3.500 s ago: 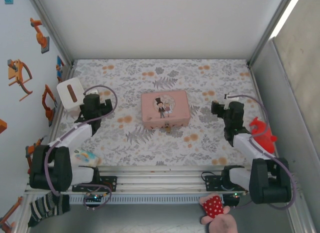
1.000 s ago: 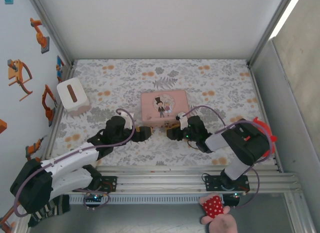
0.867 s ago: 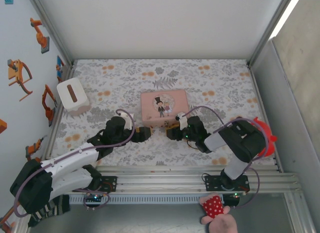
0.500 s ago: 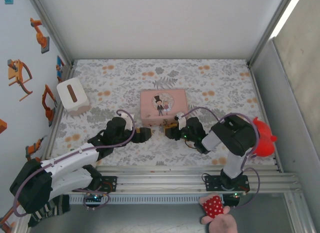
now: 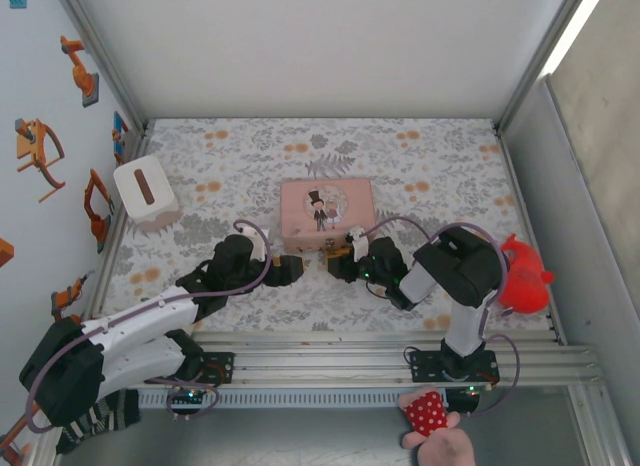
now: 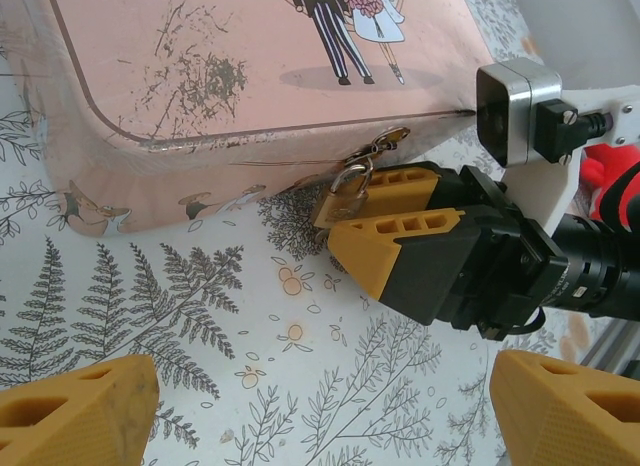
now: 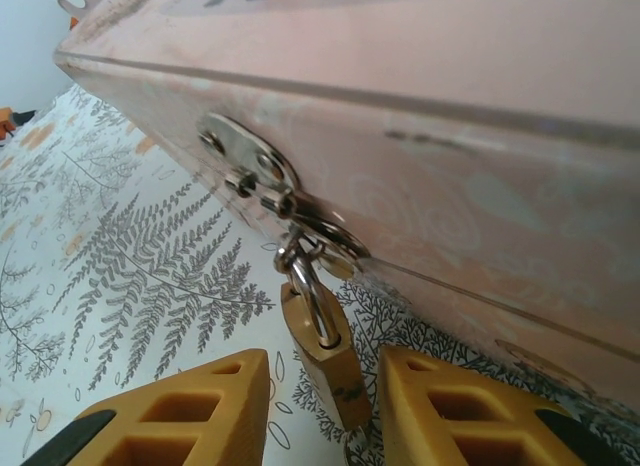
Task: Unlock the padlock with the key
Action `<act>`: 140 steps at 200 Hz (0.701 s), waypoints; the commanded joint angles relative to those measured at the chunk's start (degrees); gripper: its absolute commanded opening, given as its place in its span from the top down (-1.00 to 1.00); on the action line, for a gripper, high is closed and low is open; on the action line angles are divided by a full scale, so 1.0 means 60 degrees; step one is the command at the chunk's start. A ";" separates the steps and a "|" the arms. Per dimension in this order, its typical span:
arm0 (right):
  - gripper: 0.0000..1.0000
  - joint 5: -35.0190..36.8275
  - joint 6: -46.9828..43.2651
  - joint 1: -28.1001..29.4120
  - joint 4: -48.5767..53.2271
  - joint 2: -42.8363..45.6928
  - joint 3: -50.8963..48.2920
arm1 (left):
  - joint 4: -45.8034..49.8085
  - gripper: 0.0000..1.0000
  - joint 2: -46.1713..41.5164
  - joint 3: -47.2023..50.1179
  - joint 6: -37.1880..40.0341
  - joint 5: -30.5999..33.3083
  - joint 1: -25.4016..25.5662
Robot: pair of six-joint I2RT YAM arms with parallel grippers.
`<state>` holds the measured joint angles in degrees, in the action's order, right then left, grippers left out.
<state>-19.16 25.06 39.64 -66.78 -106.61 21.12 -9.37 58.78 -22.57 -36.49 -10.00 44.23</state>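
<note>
Since 3.5 s back: both arms swung in to pink box (image 5: 328, 214) front. Padlock (image 7: 325, 361) hangs from hasp (image 7: 245, 166), long axis tilted downward, between parted fingers of right gripper (image 7: 322, 391), unclamped. Left gripper (image 6: 320, 406) spread wide, near, facing it.

Up top, the fixed camera looks steeply down from high on the near side of the pink box (image 5: 329, 215). It takes in the whole tabletop (image 5: 440, 156), and the box sits about centre, distant and small. The left wrist view sits low, just near-left of the box, looking across its lid and front wall at close range. Its own left hand (image 6: 320, 426) frames the bottom corners, and the right hand (image 6: 335, 231) and right wrist camera (image 6: 520, 106) are in shot at the right. That right wrist view is nearest of all, close in front of the box's front wall and looking slantwise down along it. All three share that wall and the padlock (image 7: 325, 356) hanging there.
</note>
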 commanded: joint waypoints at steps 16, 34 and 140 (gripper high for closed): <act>0.45 0.0221 0.0115 0.0073 -0.0376 -0.0176 0.0316 | 0.0025 -0.73 -0.0085 0.0142 -0.0087 0.0129 0.0042; 0.54 0.0190 0.0116 0.0073 -0.0386 -0.0177 0.0345 | -0.0043 -0.73 -0.0085 0.0183 -0.0130 0.0172 0.0055; 1.00 -0.0394 0.1913 0.0059 -0.0189 0.0647 0.0171 | -0.0305 -0.73 0.0000 -0.0003 -0.0678 0.0252 0.0050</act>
<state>-19.88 29.74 39.99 -66.63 -105.89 22.13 -10.61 58.78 -20.99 -38.28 -8.91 44.23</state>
